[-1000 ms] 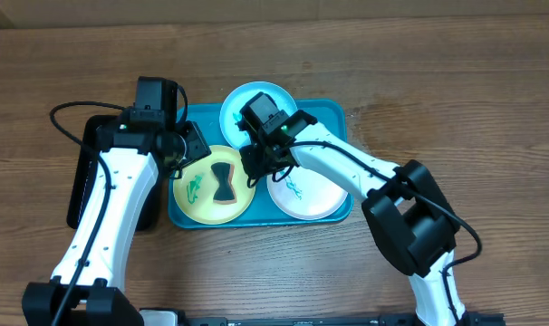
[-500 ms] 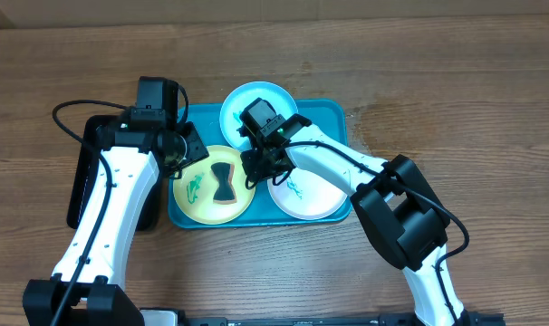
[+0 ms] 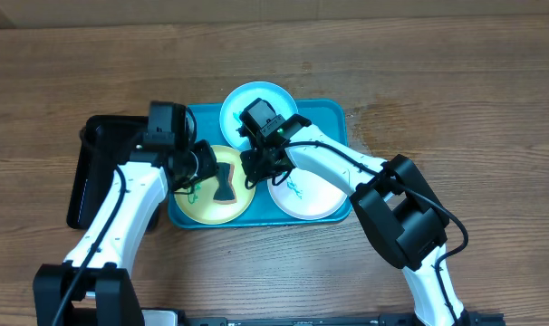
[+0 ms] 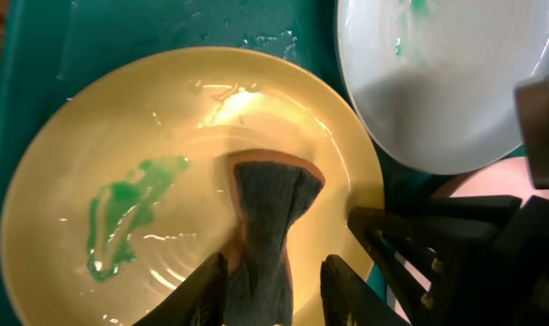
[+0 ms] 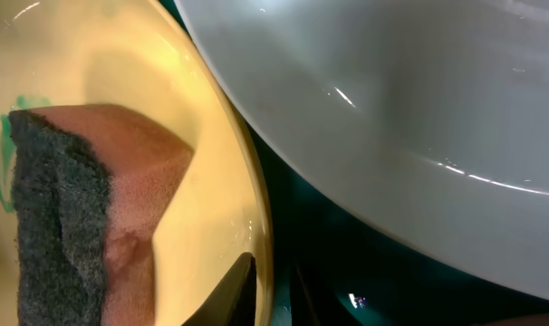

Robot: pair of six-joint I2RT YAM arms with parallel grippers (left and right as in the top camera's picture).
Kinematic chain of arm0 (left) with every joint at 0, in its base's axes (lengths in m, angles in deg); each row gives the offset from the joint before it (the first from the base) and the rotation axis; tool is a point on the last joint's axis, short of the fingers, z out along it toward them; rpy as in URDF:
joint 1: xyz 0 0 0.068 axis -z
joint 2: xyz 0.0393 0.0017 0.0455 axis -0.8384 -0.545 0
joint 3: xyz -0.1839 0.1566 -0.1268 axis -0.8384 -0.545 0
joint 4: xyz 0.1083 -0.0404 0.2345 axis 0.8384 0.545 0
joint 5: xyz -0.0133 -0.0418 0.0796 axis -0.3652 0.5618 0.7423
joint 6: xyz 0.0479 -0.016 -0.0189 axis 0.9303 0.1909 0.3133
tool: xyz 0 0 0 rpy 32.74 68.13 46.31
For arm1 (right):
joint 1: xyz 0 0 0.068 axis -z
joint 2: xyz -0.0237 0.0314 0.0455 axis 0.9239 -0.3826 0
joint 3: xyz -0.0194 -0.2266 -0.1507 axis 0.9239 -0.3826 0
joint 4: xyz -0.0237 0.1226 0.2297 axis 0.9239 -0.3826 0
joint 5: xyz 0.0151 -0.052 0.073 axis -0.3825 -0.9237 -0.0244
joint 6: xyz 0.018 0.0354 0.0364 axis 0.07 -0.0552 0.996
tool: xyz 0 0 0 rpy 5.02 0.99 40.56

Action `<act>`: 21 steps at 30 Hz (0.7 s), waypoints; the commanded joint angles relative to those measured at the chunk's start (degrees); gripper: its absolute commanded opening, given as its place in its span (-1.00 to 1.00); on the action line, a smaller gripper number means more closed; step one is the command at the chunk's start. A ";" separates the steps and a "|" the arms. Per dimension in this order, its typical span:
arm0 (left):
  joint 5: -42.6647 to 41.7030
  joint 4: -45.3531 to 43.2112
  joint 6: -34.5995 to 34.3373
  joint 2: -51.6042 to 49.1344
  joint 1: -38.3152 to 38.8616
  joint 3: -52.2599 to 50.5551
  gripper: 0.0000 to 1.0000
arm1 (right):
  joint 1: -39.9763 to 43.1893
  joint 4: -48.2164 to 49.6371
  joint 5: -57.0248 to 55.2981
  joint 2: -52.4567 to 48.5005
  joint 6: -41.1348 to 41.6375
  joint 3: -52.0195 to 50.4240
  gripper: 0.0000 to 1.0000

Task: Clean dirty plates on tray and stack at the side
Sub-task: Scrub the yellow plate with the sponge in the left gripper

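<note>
On my overhead feed the table (image 3: 456, 81) looks the same as half a second back, and the tray (image 3: 333, 113) has not shifted. The black tray (image 3: 82, 186) lies just beside it at 9 o'clock, and more of it is uncovered now that the left arm has swung in toward the plates.

All three plates are inside the tray where they were. The cyan plate (image 3: 240, 101) is at 12 o'clock, the white plate (image 3: 315, 197) at 4 o'clock and the yellow plate (image 3: 207, 210) at 8 o'clock.

The sponge (image 4: 267, 213) lies on the yellow plate, dark scouring side up. Its end toward 12 o'clock is still visible just right of the left gripper in the overhead view.

That is the main change: the left gripper (image 4: 273, 276) has come over to the sponge. Its jaws are spread to either side of the sponge's near end, one finger touching it and the other with a gap.

The right gripper (image 5: 265, 276) has not moved. It is clamped on the yellow plate's rim at 3 o'clock.

A green smear (image 4: 130, 206) sits on the yellow plate at 9 o'clock of the sponge, apart from it.
</note>
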State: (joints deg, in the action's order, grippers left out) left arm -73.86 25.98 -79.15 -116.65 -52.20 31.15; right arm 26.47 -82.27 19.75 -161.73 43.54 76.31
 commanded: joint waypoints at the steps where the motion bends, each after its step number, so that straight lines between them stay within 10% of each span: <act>1: -2.78 -2.73 1.57 -2.62 -0.20 -2.19 -0.30 | -0.48 -0.11 -0.15 -1.16 0.07 0.63 -0.68; 13: -4.87 -5.79 5.42 -13.94 1.73 -2.25 -0.14 | -0.48 0.00 -0.15 -1.16 0.02 0.63 -0.68; 21: -0.66 -3.34 7.19 -13.79 1.11 -0.87 -0.51 | -0.48 0.15 -0.17 -1.16 0.02 0.63 -0.68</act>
State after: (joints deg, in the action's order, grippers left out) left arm -77.72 21.30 -73.80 -129.13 -50.97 29.73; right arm 26.41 -82.16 19.75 -161.79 43.50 76.31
